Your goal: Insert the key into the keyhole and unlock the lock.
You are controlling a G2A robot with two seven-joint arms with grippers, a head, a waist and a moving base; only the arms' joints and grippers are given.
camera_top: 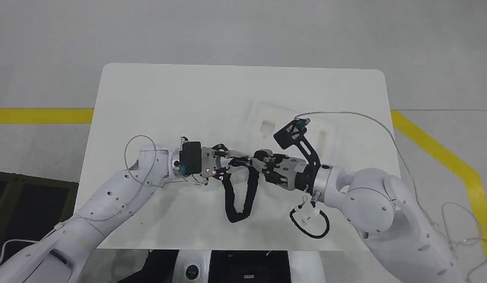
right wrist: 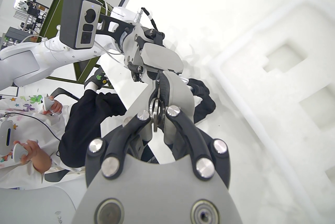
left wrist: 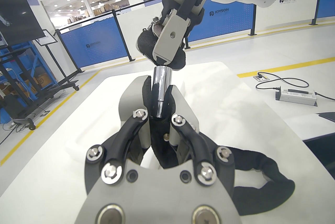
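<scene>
My left gripper (left wrist: 159,84) is shut on the lock's chrome cylinder (left wrist: 160,94), held above the table's middle. The lock's black sheathed cable (camera_top: 240,199) sticks out from it in a loop toward the front, clear of the table. My right gripper (right wrist: 159,80) is shut on the key with its metal ring (right wrist: 157,109); the blade is hidden between the fingers. The two grippers meet tip to tip, left gripper (camera_top: 219,163) facing right gripper (camera_top: 257,164). In the left wrist view the right gripper (left wrist: 163,62) touches the cylinder's end face. I cannot tell whether the key sits in the keyhole.
A white foam tray (camera_top: 335,142) with several rectangular recesses lies on the table beyond the right gripper. The white table (camera_top: 152,100) is bare to the left and at the back. The cable's loop (left wrist: 261,183) is in the air near the front edge.
</scene>
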